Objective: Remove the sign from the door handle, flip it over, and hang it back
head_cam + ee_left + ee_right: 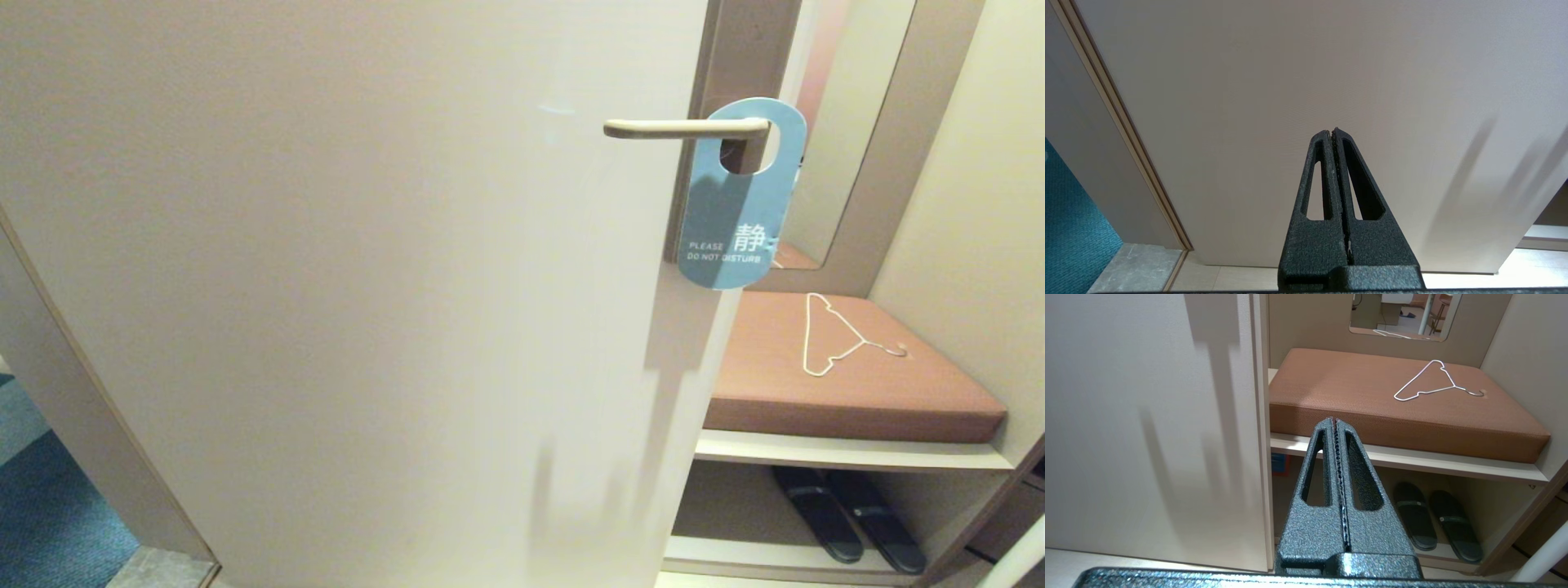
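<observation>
Left gripper [1332, 131]: we see its fingers pressed together, holding nothing, pointing at the bare face of the door [1310, 81].
Right gripper [1336, 421]: we see its fingers pressed together, holding nothing, aimed past the door's free edge toward the bench cushion [1363, 396].
Surroundings: beyond the right gripper, a thin wire clothes hanger [1433, 381] lies flat on the cushion; under the shelf [1412, 461] below it, a pair of dark slippers [1435, 520] sits side by side. A mirror [1396, 314] is set in the wall behind the cushion.
Obstructions: we see nothing between either gripper and the door; neither gripper appears in the head view.
Sign [739, 200]: it hangs on the door handle [686, 127], well above both grippers, outside both wrist views.
Sign orientation: its long axis runs near vertical, slightly tilted; the rounded top with the hole is up. The light blue "PLEASE DO NOT DISTURB" face is turned toward us.
Handle orientation: a level lever, free end pointing across the door face, pivot end through the sign's hole.
</observation>
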